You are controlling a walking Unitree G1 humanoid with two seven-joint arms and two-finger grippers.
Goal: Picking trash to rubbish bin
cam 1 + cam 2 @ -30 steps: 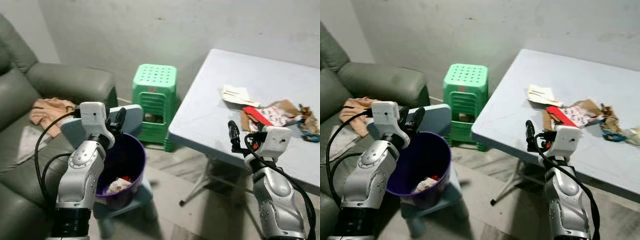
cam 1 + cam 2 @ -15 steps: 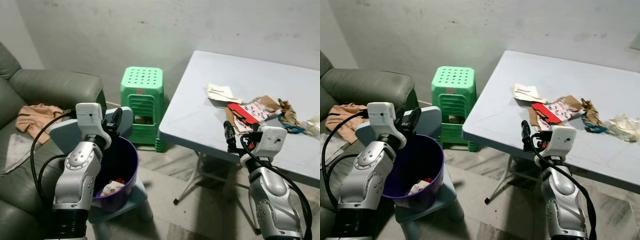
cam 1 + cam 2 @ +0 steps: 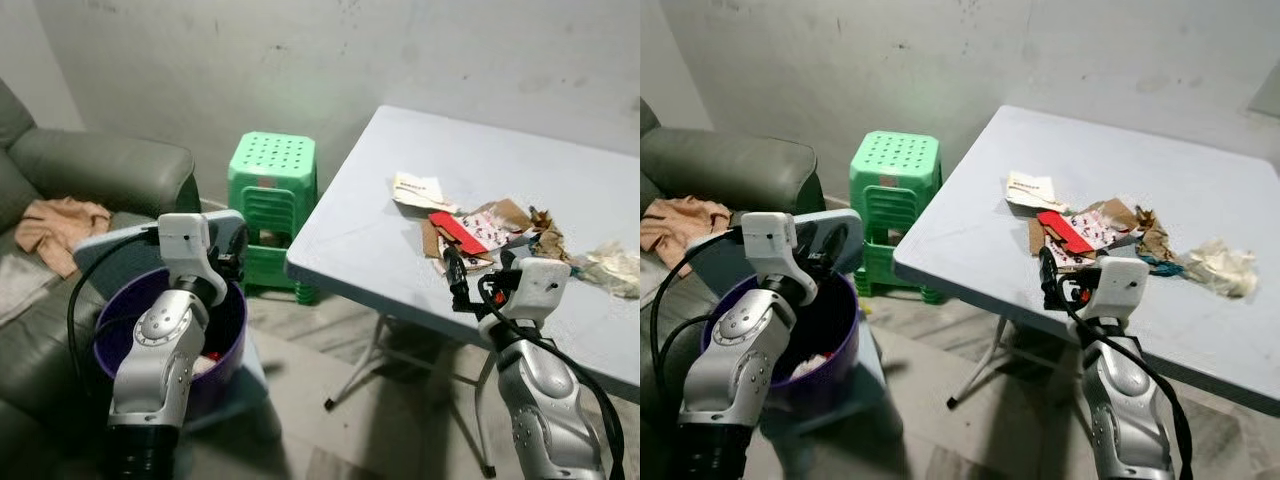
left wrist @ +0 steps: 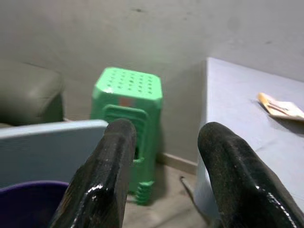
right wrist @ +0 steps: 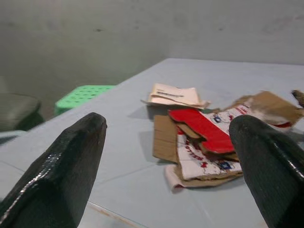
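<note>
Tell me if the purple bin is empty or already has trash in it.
Not empty. The bin holds some trash: a pale crumpled scrap shows low inside, beside the left arm. How full it is cannot be told.

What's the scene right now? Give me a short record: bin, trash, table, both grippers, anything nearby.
bin: purple bin, on a small light-blue stool beside the sofa, some trash already inside
trash: pile of torn cardboard and wrappers on the table, with a folded paper and a crumpled tissue
left gripper: open, holding nothing, above the bin's rim
right gripper: open, holding nothing, at the table's near edge, pointing at the pile
nearby: green stool by the wall, cloth on the sofa
</note>
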